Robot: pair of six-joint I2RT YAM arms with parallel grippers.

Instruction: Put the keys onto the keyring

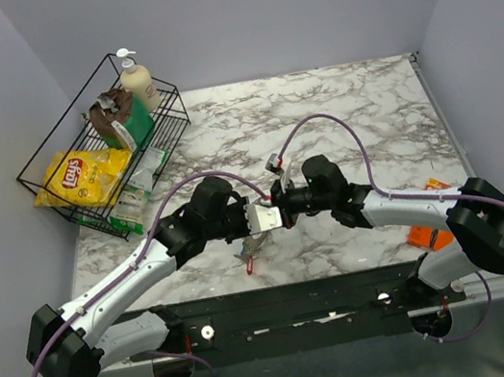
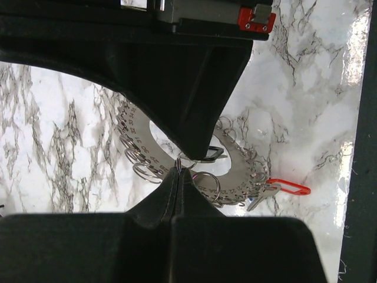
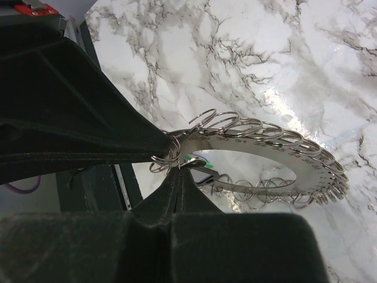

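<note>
The keyring (image 1: pixel 260 220) is a flat numbered metal hoop hung with many small split rings, and it is held in the air between both arms. My left gripper (image 2: pixel 178 171) is shut on one split ring at the hoop's (image 2: pixel 238 177) inner edge. My right gripper (image 3: pixel 178 170) is shut on a thin metal key with a dark looped head (image 3: pixel 213 173), tip to tip with the left fingers (image 3: pixel 141 144). A green scrap (image 3: pixel 189 158) shows just behind it. A red-headed key (image 2: pixel 287 187) hangs from the hoop's rim, also visible in the top view as the red key (image 1: pixel 249 265).
A wire basket (image 1: pixel 46 181) holding snack bags and a pump bottle (image 1: pixel 138 80) stands at the back left. Orange flat pieces (image 1: pixel 428 235) lie near the right arm's base. The dark mounting rail (image 1: pixel 292 303) runs along the near edge.
</note>
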